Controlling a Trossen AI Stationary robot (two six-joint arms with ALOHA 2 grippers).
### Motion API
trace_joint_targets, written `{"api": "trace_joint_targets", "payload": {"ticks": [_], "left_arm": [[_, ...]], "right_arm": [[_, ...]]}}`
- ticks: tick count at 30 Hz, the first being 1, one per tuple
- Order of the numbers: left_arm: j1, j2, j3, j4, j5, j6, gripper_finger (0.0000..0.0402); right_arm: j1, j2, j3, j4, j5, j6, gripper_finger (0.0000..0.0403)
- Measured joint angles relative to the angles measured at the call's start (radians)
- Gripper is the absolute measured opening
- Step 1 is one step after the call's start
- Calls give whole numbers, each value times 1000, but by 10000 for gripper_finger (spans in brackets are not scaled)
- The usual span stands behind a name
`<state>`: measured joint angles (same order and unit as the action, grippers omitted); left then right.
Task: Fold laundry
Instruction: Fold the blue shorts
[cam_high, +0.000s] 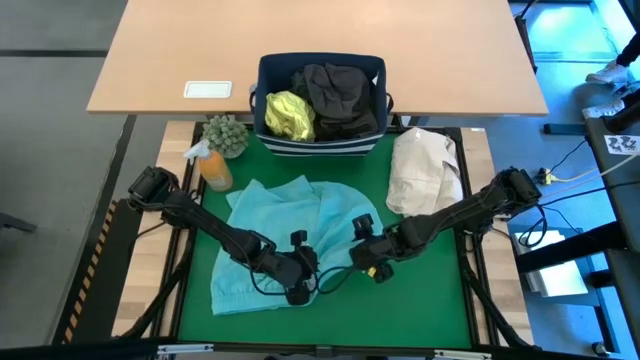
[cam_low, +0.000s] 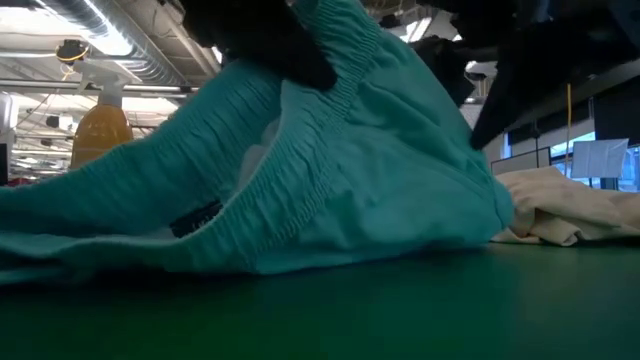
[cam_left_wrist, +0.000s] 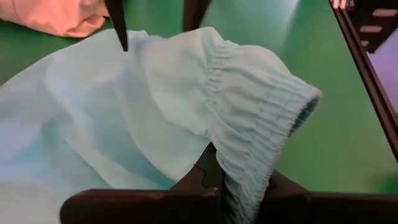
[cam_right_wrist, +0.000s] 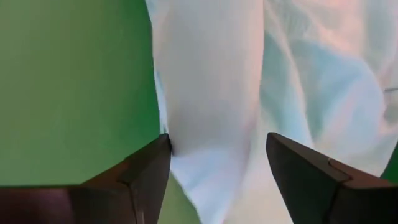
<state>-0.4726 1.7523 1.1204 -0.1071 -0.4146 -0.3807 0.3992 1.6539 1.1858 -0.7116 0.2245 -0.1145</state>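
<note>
A turquoise garment (cam_high: 285, 225) lies spread on the green mat (cam_high: 420, 300), with one elastic-banded edge raised off it (cam_low: 320, 120). My left gripper (cam_high: 298, 288) is at the garment's near edge, shut on that banded edge. My right gripper (cam_high: 368, 262) is just to its right and open. Its fingers (cam_right_wrist: 152, 165) stand on either side of a raised ridge of the same cloth (cam_right_wrist: 211, 124). More laundry sits in the navy bin (cam_high: 268, 75) at the back: a yellow-green shirt (cam_high: 288, 115) and dark garments (cam_high: 340, 95). My left gripper pinches the turquoise garment's gathered elastic band (cam_left_wrist: 249, 180) between its two fingers. The fingers slant down from the table's left and lie across the band. The band is lifted above the mat and curves up and over from the hold. The rest of the garment lies on the mat.
A cream-beige cloth bundle (cam_high: 425, 170) lies at the mat's right rear. An orange spray bottle (cam_high: 213, 168) and a small plant (cam_high: 226, 133) stand at the left rear. Bare green mat shows near the front and right. A wooden table (cam_high: 180, 50) stands beyond the bin.
</note>
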Motion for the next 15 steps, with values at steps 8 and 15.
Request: {"api": "trace_joint_targets", "payload": {"ticks": [8, 15], "left_arm": [[-38, 0, 11, -43, 11, -10, 6], [-60, 0, 11, -44, 38, -55, 6]], "right_arm": [[-1, -5, -143, 92, 0, 42, 255], [-3, -6, -233, 142, 26, 64, 255]]}}
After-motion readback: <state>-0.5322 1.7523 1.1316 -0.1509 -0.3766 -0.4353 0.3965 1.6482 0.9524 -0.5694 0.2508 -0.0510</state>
